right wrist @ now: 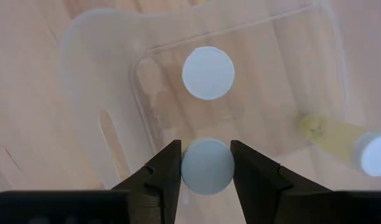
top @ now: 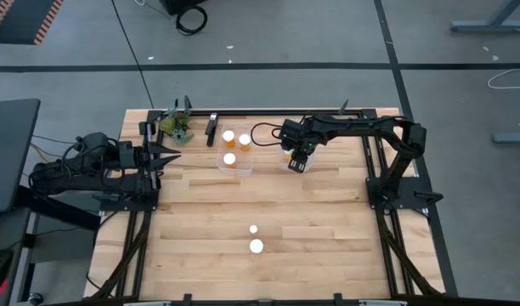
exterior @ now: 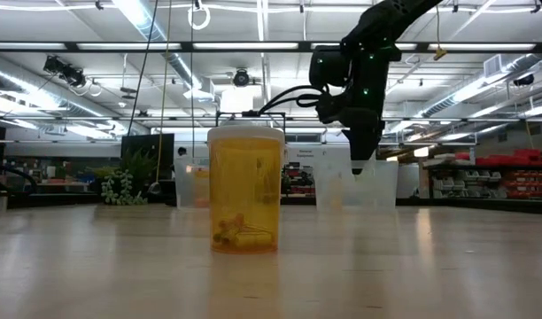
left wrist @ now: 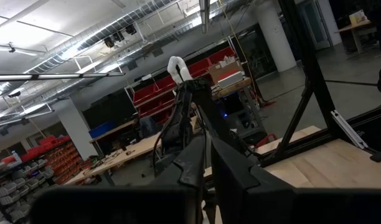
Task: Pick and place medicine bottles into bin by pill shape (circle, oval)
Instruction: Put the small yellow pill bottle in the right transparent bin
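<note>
The right gripper [right wrist: 206, 163] is clamping a white-capped medicine bottle [right wrist: 206, 165] between its two dark fingers, the cap facing the wrist camera and the bottle's long axis running straight down toward the table. It is hanging over a clear plastic bin [right wrist: 147, 74] near the table's far edge. One bottle is standing upright in that bin [right wrist: 208, 73], cap up, and another [right wrist: 343, 140] is also standing upright, pale yellowish body and white cap seen at a slant.

Seen from above, a second clear bin [top: 234, 150], left of the first, is holding three upright bottles with orange bodies and white caps [top: 229, 135]. Two more bottles are standing on the open wooden table [top: 192, 212] nearer the front: a smaller one [top: 254, 229] and a larger one [top: 257, 246] just beside it. At table level, the larger orange bottle [exterior: 245, 188] is showing yellow pills resting at its bottom.

The left gripper [top: 171, 155] is waiting at the table's left edge, fingers pinched together on nothing, beside a small green plant [top: 176, 127].
</note>
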{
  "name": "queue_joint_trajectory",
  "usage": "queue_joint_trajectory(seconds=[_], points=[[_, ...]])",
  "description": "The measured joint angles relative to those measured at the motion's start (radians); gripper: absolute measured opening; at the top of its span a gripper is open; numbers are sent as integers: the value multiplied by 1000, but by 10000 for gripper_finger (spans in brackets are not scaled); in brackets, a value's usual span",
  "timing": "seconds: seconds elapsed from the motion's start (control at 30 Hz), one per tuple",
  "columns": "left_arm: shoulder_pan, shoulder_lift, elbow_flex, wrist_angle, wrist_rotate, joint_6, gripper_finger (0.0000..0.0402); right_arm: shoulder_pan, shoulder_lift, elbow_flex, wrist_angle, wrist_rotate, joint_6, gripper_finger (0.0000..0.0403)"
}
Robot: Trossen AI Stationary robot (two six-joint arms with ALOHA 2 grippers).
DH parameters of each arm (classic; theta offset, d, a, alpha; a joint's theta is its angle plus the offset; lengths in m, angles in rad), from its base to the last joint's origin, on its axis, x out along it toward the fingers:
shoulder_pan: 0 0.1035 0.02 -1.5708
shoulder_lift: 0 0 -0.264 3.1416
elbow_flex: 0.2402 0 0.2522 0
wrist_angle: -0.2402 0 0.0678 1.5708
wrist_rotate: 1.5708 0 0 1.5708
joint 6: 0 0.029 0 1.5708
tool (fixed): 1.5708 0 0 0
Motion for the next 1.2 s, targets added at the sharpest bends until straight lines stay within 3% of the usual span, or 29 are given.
queue_joint_trajectory(seconds=[1.2], points=[[0, 0, 0, 0, 0, 0, 39, 0, 0, 0, -1, 0, 15, 160]])
